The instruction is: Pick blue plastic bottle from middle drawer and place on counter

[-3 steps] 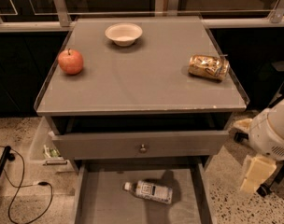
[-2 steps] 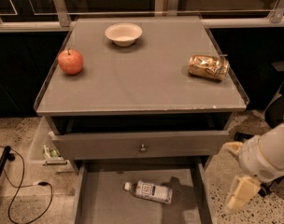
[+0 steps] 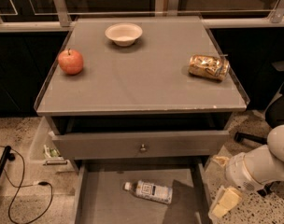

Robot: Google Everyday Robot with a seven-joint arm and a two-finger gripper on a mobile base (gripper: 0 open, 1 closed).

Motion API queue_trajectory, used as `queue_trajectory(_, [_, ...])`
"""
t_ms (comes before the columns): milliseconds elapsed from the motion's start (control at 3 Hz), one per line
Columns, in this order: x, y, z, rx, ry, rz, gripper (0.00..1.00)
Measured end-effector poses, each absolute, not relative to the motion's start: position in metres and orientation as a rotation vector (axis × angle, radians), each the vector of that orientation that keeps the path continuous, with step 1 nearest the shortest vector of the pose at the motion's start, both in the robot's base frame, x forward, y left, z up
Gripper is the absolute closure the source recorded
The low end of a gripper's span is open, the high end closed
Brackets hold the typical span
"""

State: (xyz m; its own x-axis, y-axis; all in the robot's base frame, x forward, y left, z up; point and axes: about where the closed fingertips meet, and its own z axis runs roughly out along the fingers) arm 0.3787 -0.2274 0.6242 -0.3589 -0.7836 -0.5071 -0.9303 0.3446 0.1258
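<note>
The blue plastic bottle (image 3: 149, 191) lies on its side on the grey floor of the open middle drawer (image 3: 100, 199), white cap pointing left. My gripper (image 3: 223, 203) hangs at the lower right, just outside the drawer's right wall, to the right of the bottle and apart from it. The white arm (image 3: 263, 164) reaches in from the right edge. The counter (image 3: 137, 78) is the flat grey cabinet top above the drawers.
On the counter sit a red apple (image 3: 71, 61) at the left, a white bowl (image 3: 124, 33) at the back, and a shiny golden can at the right. A drawer panel with a round knob (image 3: 142, 148) juts out above the open drawer. Cables lie on the floor at left.
The arm and gripper have moved down and to the left, closer to the drawer's right wall. The bottle has not moved.
</note>
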Motion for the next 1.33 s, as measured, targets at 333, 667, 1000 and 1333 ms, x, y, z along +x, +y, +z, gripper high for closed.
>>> queue_trajectory(333, [0.382, -0.218, 0.588, -1.505, 2.196, 0.614, 0.0])
queue_trajectory(667, [0.393, -0.192, 0.528, -1.563, 2.083, 0.652, 0.0])
queue_trajectory(1000, [0.401, -0.164, 0.466, -1.613, 2.0, 0.708, 0.0])
queue_trajectory(1333, [0.401, -0.164, 0.465, -1.613, 2.0, 0.708, 0.0])
